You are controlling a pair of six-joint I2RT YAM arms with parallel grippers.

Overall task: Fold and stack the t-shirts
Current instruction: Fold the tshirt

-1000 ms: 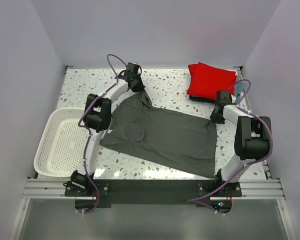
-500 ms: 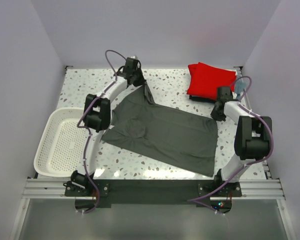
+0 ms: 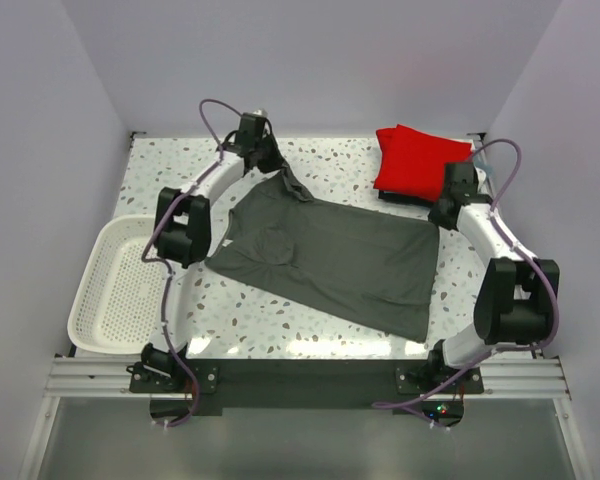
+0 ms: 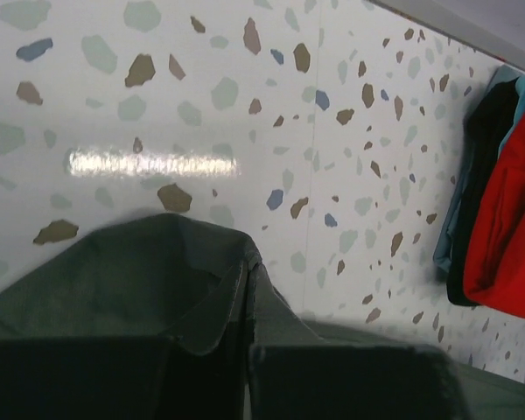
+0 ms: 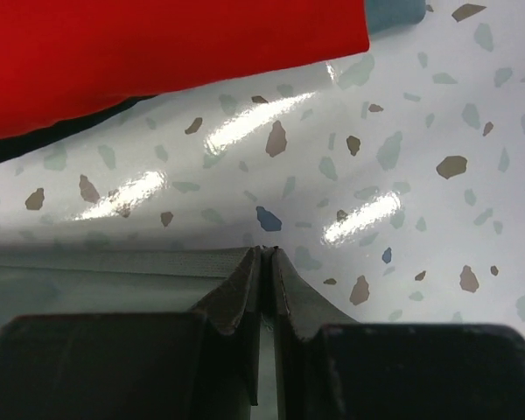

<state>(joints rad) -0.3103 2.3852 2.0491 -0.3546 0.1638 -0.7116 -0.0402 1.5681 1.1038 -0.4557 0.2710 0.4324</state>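
The large dark grey t-shirt [image 3: 330,260] lies spread on the speckled table, its two far corners raised. My left gripper [image 3: 278,172] is shut on the far left corner, and the cloth [image 4: 114,289] peaks between the fingers of that gripper [image 4: 248,346]. At the far right corner my right gripper [image 3: 438,218] is shut on a hem fold [image 5: 114,280], pinched upright in the closed jaws of that gripper [image 5: 264,328]. The folded red t-shirt [image 3: 420,160] rests at the back right on a dark layer, with light blue-grey cloth [image 5: 394,13] under it. The red shirt [image 4: 507,219] also shows in the left wrist view.
A white perforated basket [image 3: 90,290] sits at the table's left edge. Grey walls close in the back and both sides. The folded pile stands just beyond my right gripper. Cables loop above both arms.
The left gripper closed on the grey shirt's far left corner. Both arms moved up, and the shirt slid and stretched toward the back wall.
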